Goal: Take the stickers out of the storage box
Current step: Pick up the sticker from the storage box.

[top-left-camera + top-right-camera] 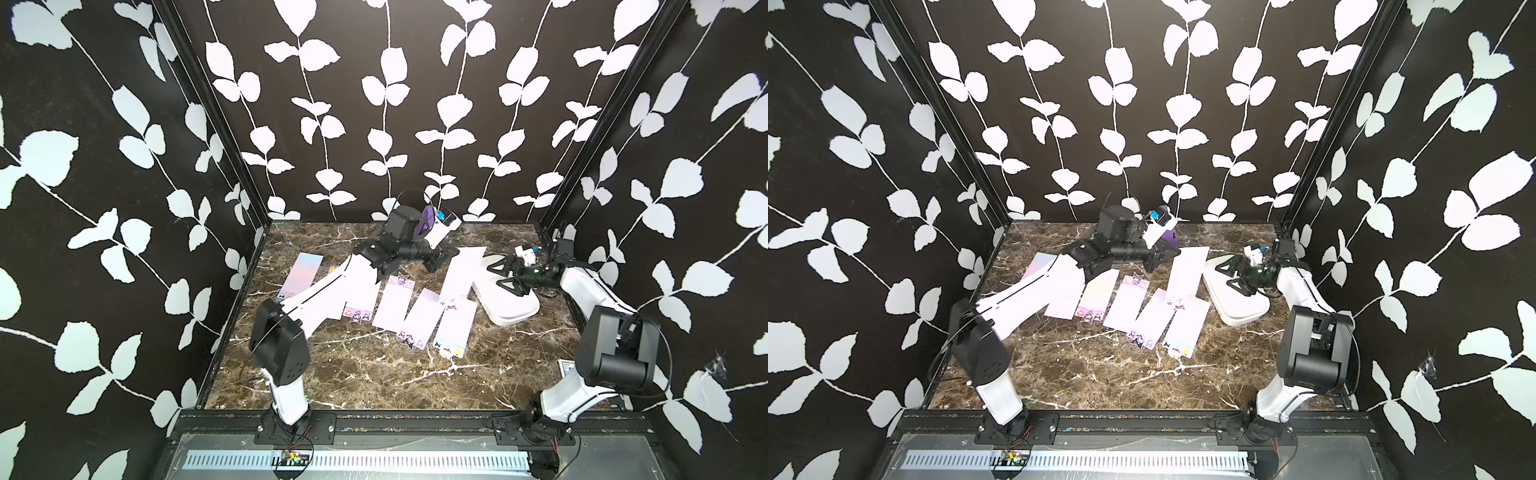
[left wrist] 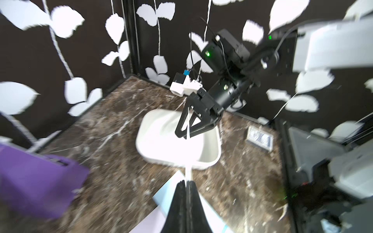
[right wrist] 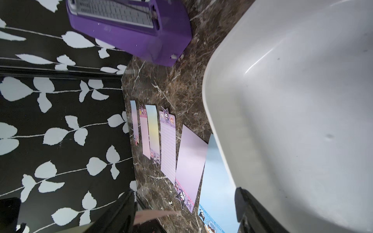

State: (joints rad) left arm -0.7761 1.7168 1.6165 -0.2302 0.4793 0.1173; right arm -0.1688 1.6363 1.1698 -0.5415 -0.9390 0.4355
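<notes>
In both top views the storage box [image 1: 511, 318] [image 1: 1246, 318] sits on the marble table [image 1: 332, 365]. The right gripper [image 1: 495, 276] [image 1: 1223, 275] hovers over it with its jaws wide apart, holding nothing. Six stickers [image 1: 424, 311] [image 1: 1127, 303] lie flat in a loose row on the table beside the box, all of them outside it. Between that row and the box, the left gripper [image 1: 444, 255] [image 1: 1167, 255] is pressed together on a seventh sticker sheet [image 1: 469, 270] [image 1: 1187, 270], which is held up well above the table.

The left wrist view is blurred. Its fingers [image 2: 179, 193] are closed on the sheet [image 2: 188, 171], which shows edge-on and points toward the box [image 2: 207, 159]. The box's inside shows only white. The right gripper [image 2: 184, 135] hangs above it. A blue-patterned card pack [image 2: 260, 138] lies near the box, and a purple object [image 2: 36, 181] stands well apart from it.

In the right wrist view the part of the box [image 3: 302, 100] that shows is bare white plastic with nothing lying in it. The row of stickers [image 3: 168, 145] runs beside its wall, the pale blue one closest.
</notes>
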